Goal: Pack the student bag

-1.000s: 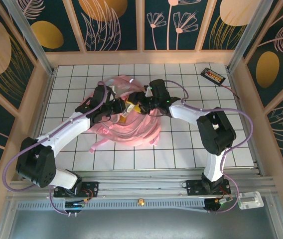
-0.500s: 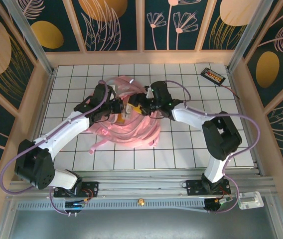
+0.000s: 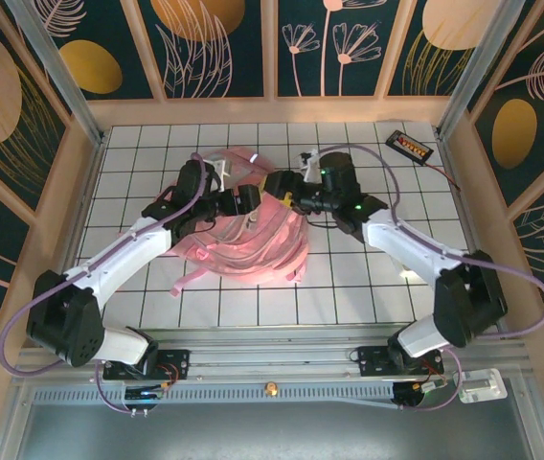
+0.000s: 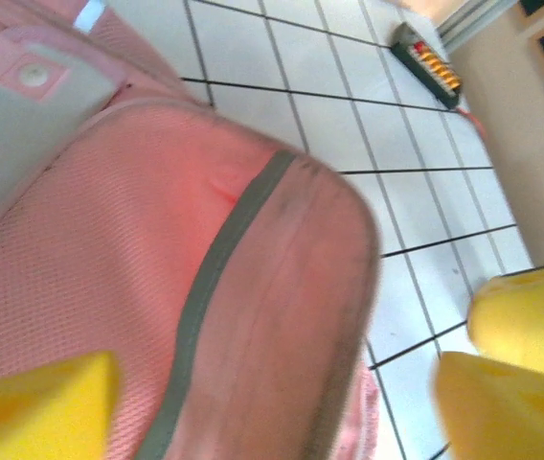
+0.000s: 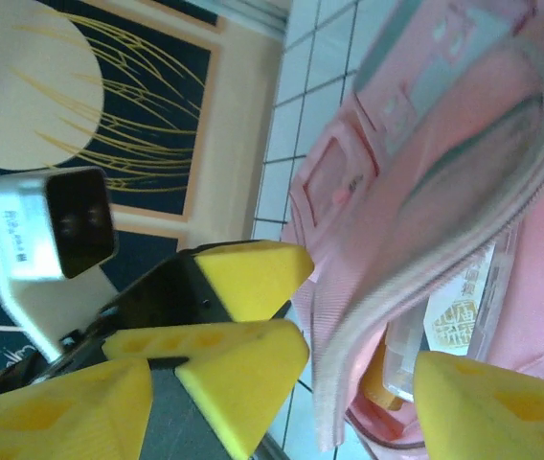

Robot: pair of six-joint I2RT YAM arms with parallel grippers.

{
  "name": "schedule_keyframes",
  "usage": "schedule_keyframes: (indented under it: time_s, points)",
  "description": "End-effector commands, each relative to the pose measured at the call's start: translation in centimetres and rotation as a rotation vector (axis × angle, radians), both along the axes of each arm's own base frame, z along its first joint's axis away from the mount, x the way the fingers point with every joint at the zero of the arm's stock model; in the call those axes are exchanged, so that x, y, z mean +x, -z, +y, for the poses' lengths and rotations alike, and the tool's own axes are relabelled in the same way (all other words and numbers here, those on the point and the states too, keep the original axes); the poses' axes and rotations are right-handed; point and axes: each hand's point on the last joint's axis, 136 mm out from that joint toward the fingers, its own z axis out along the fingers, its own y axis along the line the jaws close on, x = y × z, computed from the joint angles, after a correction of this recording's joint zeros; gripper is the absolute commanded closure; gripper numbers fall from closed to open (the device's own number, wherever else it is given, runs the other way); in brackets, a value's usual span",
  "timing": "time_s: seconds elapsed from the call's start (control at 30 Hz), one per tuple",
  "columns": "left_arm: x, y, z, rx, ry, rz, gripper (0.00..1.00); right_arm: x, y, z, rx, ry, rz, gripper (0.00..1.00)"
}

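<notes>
One white table (image 3: 368, 278), ruled into squares by thin dark lines, lies under everything, and peach-framed walls (image 3: 215, 48) painted with dark panels, gold discs and pale leaf outlines close it in. Near the middle of the table sits the backpack (image 3: 262, 244), a slumped heap of soft pink mesh fabric. A dull grey strip (image 4: 224, 259) curves across one bulging corner, a flat greyish window panel (image 4: 23, 115) is set beside it, and loose pink straps (image 3: 191, 278) trail off its near left side. The left gripper (image 3: 245, 199) moves above the backpack's far middle with its jaws spread wide. Its yellow foam fingertips (image 4: 42, 402) stand either side of the bulging corner, and whether they press the cloth cannot be told. The right gripper (image 3: 284, 195) meets the backpack's far right top, close beside the left one, and is likewise released. Its yellow wedge fingertips (image 5: 492, 402) are far apart, with the rolled edge of a pink flap running between them and nothing clamped. Under that flap shows a clear plastic case with a printed label. Well away from the backpack, toward the far right corner, lies a small black device (image 3: 409, 146) with an orange strip and a cable.
</notes>
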Motion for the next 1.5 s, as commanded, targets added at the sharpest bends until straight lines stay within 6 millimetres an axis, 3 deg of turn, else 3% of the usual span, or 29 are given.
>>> schedule_keyframes:
  time_s: [0.0, 0.17, 0.23, 0.33, 0.53, 0.7, 0.83, 1.0, 1.07, 1.2, 1.33, 1.4, 1.47]
  points:
    - [-1.0, -4.2, -0.3, -0.077, 0.04, -0.097, 0.01, -0.3, 0.8, -3.0, -0.119, 0.07, -0.043, 0.2]
    - [-2.5, -4.7, 3.5, 0.006, -0.076, -0.125, 0.01, -0.8, 4.1, -5.0, -0.328, 0.107, -0.009, 0.06]
    - [-3.0, -4.2, 4.3, 0.025, -0.101, -0.117, 0.01, -1.2, 5.5, -4.6, -0.406, 0.087, 0.006, 0.03]
    - [-3.6, -1.6, 4.9, 0.046, -0.116, -0.065, 0.01, -0.7, 7.0, -3.9, -0.509, 0.084, 0.018, 0.02]
    - [-4.7, 0.5, 7.1, 0.055, -0.193, -0.048, 0.01, 1.2, 7.8, -1.7, -0.56, 0.088, 0.011, 0.01]
    - [-4.9, 1.9, 9.2, 0.068, -0.252, -0.005, 0.01, 1.6, 11.1, -1.4, -0.64, 0.069, 0.06, 0.01]
    - [-4.9, 2.8, 10.6, 0.03, -0.291, 0.032, 0.01, 1.2, 13.2, -2.0, -0.658, 0.08, 0.084, 0.11]
    - [-4.8, 4.1, 10.7, -0.081, -0.29, 0.083, 0.01, 1.2, 13.9, -1.3, -0.634, 0.062, 0.077, 0.51]
    - [-4.8, 4.5, 10.6, -0.102, -0.286, 0.094, 0.01, 1.3, 13.9, -1.1, -0.631, 0.053, 0.079, 0.56]
    - [-4.7, 4.4, 10.6, -0.097, -0.281, 0.094, 0.01, 0.4, 12.1, -0.9, -0.597, 0.032, 0.06, 0.49]
    - [-4.5, 3.5, 10.7, -0.099, -0.278, 0.074, 0.01, -1.9, 8.4, -2.0, -0.515, 0.036, 0.023, 0.28]
    - [-4.3, 3.3, 10.7, -0.098, -0.279, 0.07, 0.01, -2.8, 6.6, -2.5, -0.452, 0.055, 0.004, 0.02]
    - [-4.1, 3.5, 10.8, -0.105, -0.282, 0.074, 0.01, -2.9, 5.2, -2.6, -0.41, 0.069, -0.001, 0.01]
